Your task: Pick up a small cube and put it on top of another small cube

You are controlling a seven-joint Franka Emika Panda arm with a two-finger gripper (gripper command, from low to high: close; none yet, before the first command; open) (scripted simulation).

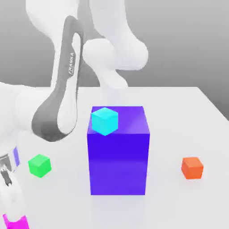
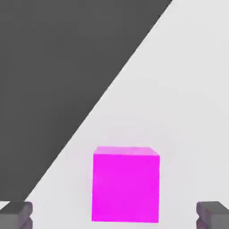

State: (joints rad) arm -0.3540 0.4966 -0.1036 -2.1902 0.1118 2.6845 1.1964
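While the two-finger gripper (image 2: 114, 217) hung low w/ fingers (image 2: 15, 214) spread wide apart, the small bright magenta-pink cube (image 2: 126, 184) sat on the white table (image 2: 188, 89) btwn them, untouched. Small bright green cube (image 1: 40, 165) lay nearby, apart from the gripper.

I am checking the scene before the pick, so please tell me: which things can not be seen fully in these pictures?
- Magenta cube, exterior view: cut off by the bottom edge and partly covered by the arm; the hand view shows it whole.
- Fingers, hand view: only the tips enter the picture, spread wide to either side of the cube; the rest is cut off by the edge.
- Purple block, exterior view: its far sides are hidden, and the cyan cube covers part of its top.
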